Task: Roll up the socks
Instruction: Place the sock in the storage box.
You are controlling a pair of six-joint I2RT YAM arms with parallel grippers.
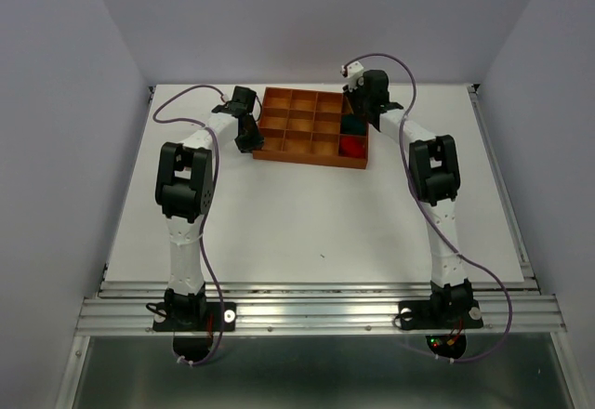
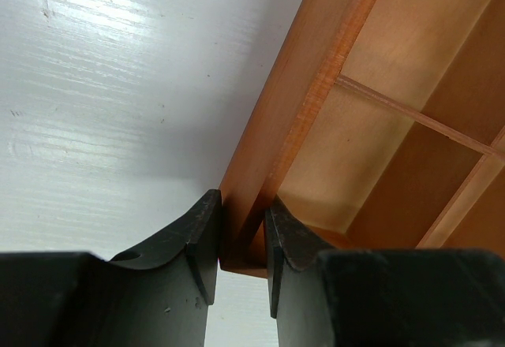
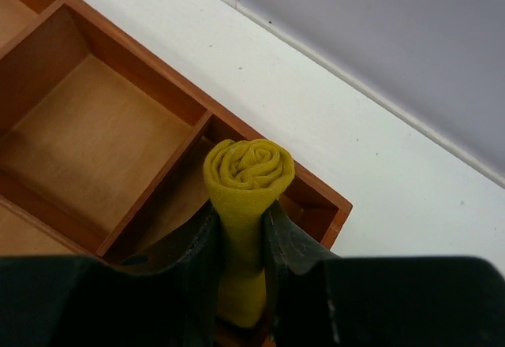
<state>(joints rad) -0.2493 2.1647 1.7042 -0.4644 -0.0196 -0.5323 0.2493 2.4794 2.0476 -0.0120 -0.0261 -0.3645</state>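
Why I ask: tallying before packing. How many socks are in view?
3. One red sock in the tray's near right compartment, the teal sock just behind it, and the rolled yellow sock held by the right gripper over the tray's far corner.

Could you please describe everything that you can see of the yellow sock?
The yellow sock is a soft mustard-yellow knit, rolled tightly into a bundle whose end shows a spiral like a rosette. It stands on end, with the spiral towards the wrist camera, and the right gripper pinches its sides. It is over a corner compartment of the orange-brown tray. Whether its lower end touches the tray is hidden. No pattern shows.
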